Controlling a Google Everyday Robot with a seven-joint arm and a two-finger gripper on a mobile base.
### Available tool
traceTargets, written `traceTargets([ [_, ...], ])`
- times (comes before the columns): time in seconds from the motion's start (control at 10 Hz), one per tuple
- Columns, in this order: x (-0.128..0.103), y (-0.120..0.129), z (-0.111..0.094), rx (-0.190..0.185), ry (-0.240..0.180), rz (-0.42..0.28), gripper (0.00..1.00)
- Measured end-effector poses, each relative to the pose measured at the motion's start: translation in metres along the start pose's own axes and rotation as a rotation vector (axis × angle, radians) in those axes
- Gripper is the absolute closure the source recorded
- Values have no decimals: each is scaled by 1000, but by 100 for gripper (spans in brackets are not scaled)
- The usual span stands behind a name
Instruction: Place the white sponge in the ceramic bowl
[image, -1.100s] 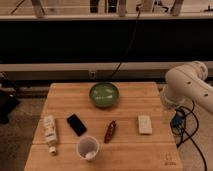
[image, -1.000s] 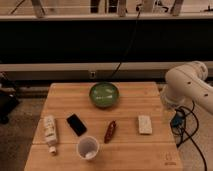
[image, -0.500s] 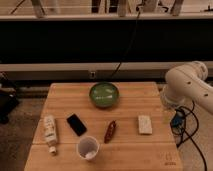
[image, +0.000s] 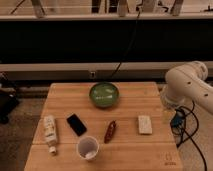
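Wood is what the tabletop (image: 135, 152) is made of, and the things lie spread out on it.

Far left lies a long cream bottle (image: 50, 132), flat on its side, with its cap end toward the front edge. Just to its right is a flat black phone (image: 76, 124), turned a bit slantwise. In front of the phone stands a white cup (image: 87, 147), open side up, near the front edge. Next comes a small red-brown thing (image: 110, 131) (too small to tell what it is), lying apart from the cup.

The ceramic bowl (image: 104, 94) sits toward the back of the tabletop, about in the middle. It is dark green and shiny, and lighter inside.

The white sponge (image: 144, 124) lies flat to the right of the red-brown thing. It is well apart from the bowl, nearer the front and the right side. Nothing is touching it.

Furthest right is the big white robot arm (image: 187, 85), bent over past the right edge of the tabletop. Its end effector (image: 168, 114) hangs down beside that edge, near the sponge but not touching it. It is spread wide and has nothing in it.
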Motion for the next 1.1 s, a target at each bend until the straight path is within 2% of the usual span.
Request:
traceTargets([
  [0.5,0,1,1,-2,4,-5,20],
  [0.8,-26,5,30,-25,30,-92,20],
  [1.1,-36,7,40,-36,48,-141,20],
])
